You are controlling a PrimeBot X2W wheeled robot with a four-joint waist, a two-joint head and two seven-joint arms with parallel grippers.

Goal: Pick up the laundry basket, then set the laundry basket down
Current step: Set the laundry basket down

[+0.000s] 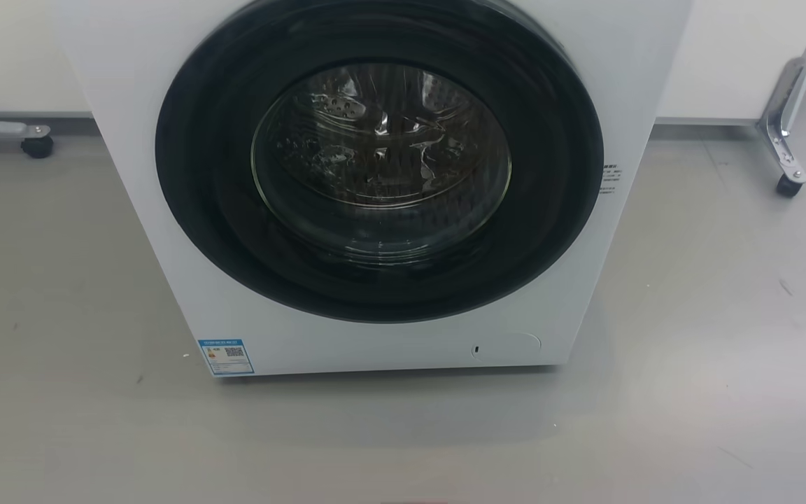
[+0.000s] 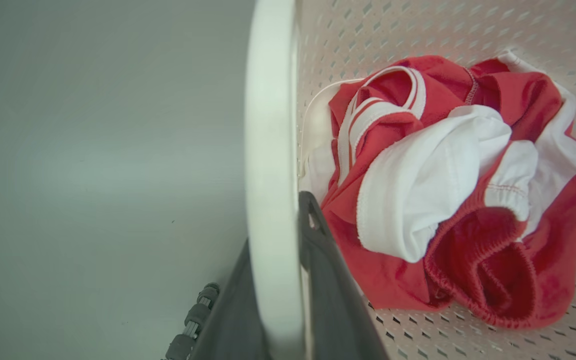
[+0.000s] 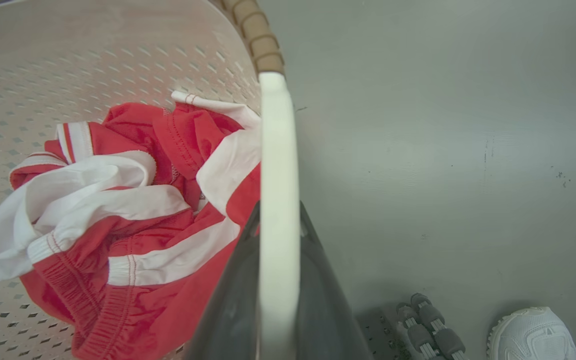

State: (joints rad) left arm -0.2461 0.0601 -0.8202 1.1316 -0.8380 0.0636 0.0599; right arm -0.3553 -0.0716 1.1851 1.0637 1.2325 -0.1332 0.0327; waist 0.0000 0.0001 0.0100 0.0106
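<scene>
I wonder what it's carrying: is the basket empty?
No, crumpled red and white clothes lie inside the basket.

A blue-edged sticker (image 1: pixel 226 357) is sitting at the lower left corner of the washer (image 1: pixel 389 346) front. It is carrying a pale header line on blue, a small QR code (image 1: pixel 235 351) and an orange patch, but its print is coming out too small to read. Just right of the dark door ring, a few lines of tiny dark print (image 1: pixel 609 180) are showing on the white panel. They are possibly a caution note and are equally unreadable.
</scene>
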